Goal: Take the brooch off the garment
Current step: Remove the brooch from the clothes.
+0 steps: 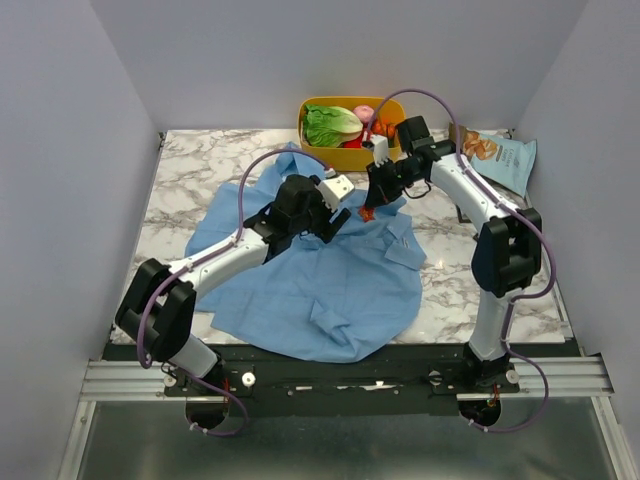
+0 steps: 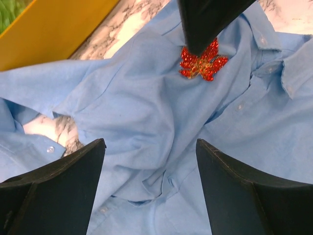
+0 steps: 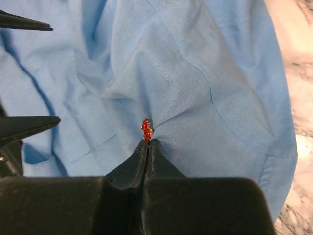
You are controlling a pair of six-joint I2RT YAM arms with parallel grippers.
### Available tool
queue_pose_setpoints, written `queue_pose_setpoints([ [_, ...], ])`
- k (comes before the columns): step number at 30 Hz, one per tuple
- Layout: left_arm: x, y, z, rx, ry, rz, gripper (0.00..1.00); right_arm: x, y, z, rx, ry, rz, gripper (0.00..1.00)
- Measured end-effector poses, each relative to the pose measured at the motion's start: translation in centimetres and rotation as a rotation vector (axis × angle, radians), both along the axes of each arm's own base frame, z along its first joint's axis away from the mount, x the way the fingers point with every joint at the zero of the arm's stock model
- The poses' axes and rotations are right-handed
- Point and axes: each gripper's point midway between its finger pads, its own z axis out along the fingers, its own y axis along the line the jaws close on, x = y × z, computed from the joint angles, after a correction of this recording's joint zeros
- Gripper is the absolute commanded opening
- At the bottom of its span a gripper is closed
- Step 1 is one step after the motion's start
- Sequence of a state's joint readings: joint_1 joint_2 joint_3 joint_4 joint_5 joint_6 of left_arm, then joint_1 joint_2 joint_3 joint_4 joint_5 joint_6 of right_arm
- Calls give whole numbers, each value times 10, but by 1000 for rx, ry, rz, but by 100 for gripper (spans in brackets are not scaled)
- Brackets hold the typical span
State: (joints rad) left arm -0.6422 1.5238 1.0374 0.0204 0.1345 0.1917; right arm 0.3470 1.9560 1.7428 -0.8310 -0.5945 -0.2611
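The light-blue shirt (image 1: 320, 290) lies crumpled across the marble table. The only ornament on it is a small red-orange glittery leaf-shaped brooch (image 1: 367, 212), near the collar; no paler one shows. My right gripper (image 3: 148, 141) is shut on the brooch (image 3: 146, 129), which sticks out edge-on past the tips, and the cloth (image 3: 195, 73) puckers towards it. In the left wrist view the brooch (image 2: 203, 62) is at the right gripper's tips. My left gripper (image 2: 149, 144) is open and empty, just above folded shirt cloth (image 2: 137, 98), left of the brooch.
A yellow bin (image 1: 345, 155) with lettuce and toy food stands at the back, just behind the shirt; it also shows in the left wrist view (image 2: 49, 29). A snack bag (image 1: 500, 155) lies at the back right. Bare marble (image 1: 190, 170) shows left of the shirt.
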Motion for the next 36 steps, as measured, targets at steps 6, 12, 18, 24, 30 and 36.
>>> queue_pose_setpoints([
  [6, -6, -17, 1, 35, -84, -1, 85, -10, 10, 11, 111, 64, 41, 5],
  [12, 3, -25, -14, 70, -115, 38, 85, -22, 19, 23, 199, 117, 82, 5],
  [18, 10, -16, -24, 114, -188, 59, 85, -22, 18, 24, 262, 168, 83, 5],
  [24, -4, -5, -47, 191, -345, 3, 85, -20, 14, 12, 295, 237, 69, 5],
  [30, -28, -3, -53, 251, -587, -72, 99, -22, 16, 12, 315, 259, 78, 6],
  [36, -26, -9, -31, 245, -781, -45, 95, -26, 17, 15, 329, 274, 86, 7],
])
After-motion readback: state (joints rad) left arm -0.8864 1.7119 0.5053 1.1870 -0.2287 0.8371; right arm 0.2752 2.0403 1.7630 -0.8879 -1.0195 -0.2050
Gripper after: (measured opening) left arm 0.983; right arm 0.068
